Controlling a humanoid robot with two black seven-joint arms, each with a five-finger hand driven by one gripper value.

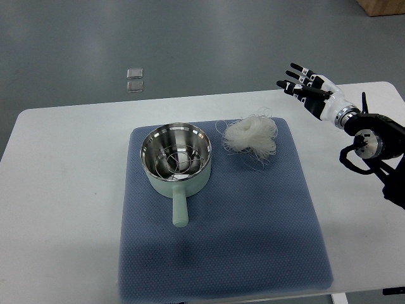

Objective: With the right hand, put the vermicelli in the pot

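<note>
Vermicelli [252,138] is lying as a loose roundish nest on the blue mat [253,240], just right of the pot [176,159], with no clear long axis and stray strands hard to trace at its edges. The pot is sitting upright on the mat, handle pointing toward the near edge, a wire rack showing inside. The right hand [308,89] is hovering right of the vermicelli, apart from it, fingers spread and empty, its arm being cut off by the frame edge.
</note>
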